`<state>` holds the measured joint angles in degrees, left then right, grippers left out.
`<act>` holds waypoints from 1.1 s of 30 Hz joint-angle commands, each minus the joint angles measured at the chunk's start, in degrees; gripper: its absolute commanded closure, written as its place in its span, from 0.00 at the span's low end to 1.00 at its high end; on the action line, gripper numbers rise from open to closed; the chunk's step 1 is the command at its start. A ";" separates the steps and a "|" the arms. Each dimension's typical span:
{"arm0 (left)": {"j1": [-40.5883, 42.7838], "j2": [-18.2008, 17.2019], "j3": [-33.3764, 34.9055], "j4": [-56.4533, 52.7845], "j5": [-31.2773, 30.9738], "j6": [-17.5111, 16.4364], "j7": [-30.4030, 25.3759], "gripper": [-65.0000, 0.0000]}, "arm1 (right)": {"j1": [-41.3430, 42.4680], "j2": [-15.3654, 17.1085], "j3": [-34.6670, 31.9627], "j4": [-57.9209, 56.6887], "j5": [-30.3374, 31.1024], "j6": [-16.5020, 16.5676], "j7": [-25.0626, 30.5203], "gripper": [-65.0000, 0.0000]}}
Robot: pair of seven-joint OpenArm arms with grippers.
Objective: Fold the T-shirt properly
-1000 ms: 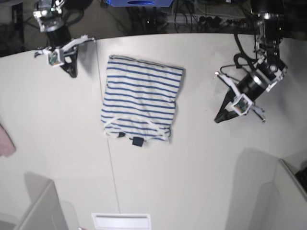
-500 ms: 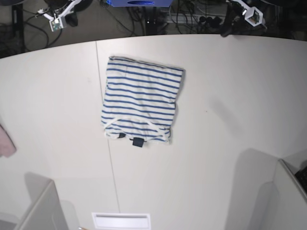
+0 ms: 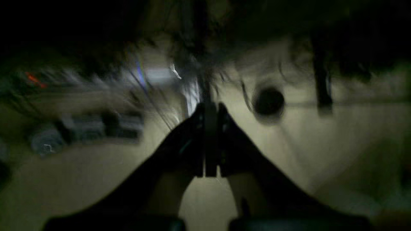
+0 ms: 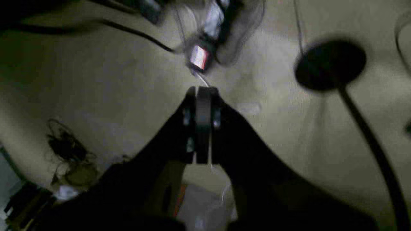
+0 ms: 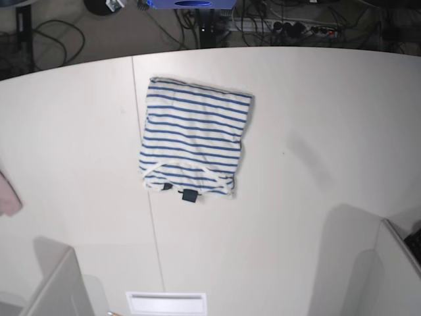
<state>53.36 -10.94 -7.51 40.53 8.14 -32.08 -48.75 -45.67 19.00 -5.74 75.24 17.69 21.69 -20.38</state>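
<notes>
1. At the near edge of the bench, a white slotted panel is lying flat, with grey dividers rising at the near left and near right corners.
2. At the left edge, a bit of pink cloth is just showing, well apart from everything else.
3. The T-shirt is lying folded into a compact, roughly rectangular bundle on the bench, left of the middle and toward the far side, its blue stripes running across it. Its small dark tag is sticking out at the near edge, and nothing is touching the cloth.
4. A thin seam in the bench top is running near to far, passing just beside the T-shirt's left edge.
5. Beyond the far edge of the bench, the floor is carrying dark cables and a blue box.
6. Neither arm is showing over the bench in the overhead view.
7. The left tool is pointing at a blurred floor scene with its two dark fingers pressed together, gripping nothing.
8. The right tool is likewise hanging over the floor with its fingers pressed together and empty, a round black base on a stalk standing to its right in the wrist view.
</notes>
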 commanded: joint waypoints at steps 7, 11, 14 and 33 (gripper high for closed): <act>-15.43 -0.80 8.26 -30.91 1.31 9.35 -1.58 1.00 | 13.98 -0.06 -15.76 -23.86 0.81 -1.17 8.21 1.00; -21.50 -0.01 7.99 -36.89 1.13 11.11 -0.87 1.00 | 20.13 -3.05 -21.47 -39.33 0.46 -1.17 16.82 1.00; -26.15 1.14 7.02 -39.08 -0.98 13.39 5.10 1.00 | 26.73 -6.48 -28.50 -55.42 0.37 -1.25 28.34 1.00; -33.80 9.66 7.02 -35.13 -1.68 20.51 23.21 1.00 | 33.23 -12.28 -33.25 -71.07 0.72 -16.81 38.98 1.00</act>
<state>18.22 -1.30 -0.64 5.67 6.13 -11.73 -25.71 -11.68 6.39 -38.89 4.38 18.26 4.95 18.48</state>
